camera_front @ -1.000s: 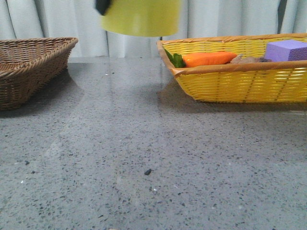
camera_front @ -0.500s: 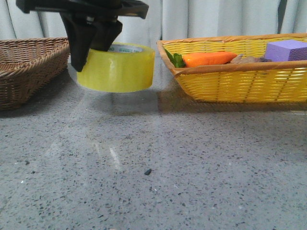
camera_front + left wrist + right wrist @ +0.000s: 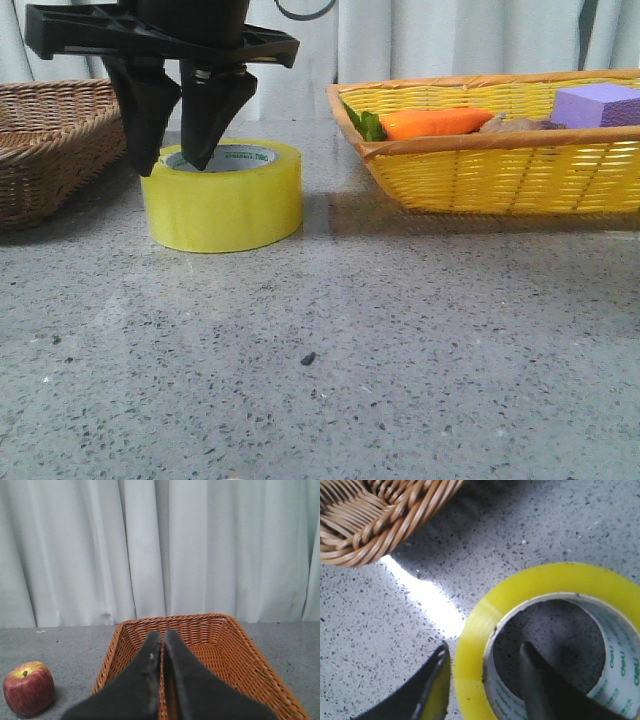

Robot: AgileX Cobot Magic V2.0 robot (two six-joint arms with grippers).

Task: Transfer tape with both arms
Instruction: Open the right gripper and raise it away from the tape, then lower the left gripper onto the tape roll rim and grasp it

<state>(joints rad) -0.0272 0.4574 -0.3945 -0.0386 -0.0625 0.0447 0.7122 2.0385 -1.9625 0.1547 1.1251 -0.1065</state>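
Observation:
The yellow tape point(image 3: 222, 200) stands flat on the grey table, its white core facing up. My right gripper point(image 3: 173, 165) hangs over its left side, open, one finger inside the core and one outside the wall. In the right wrist view the tape point(image 3: 545, 580) shows gaps between its wall and both fingers of the right gripper point(image 3: 484, 650). My left gripper point(image 3: 161, 635) is shut and empty above the brown basket point(image 3: 225, 645); it does not show in the front view.
The brown wicker basket point(image 3: 60, 140) sits just left of the tape; its rim point(image 3: 370, 535) is near my right gripper. A yellow basket point(image 3: 500, 170) at the right holds a carrot point(image 3: 435, 122) and a purple block point(image 3: 597, 104). A red apple point(image 3: 28, 687) lies beside the brown basket.
My right gripper carried the tape down and to the left from above the table's middle, set it on the table and opened its fingers.

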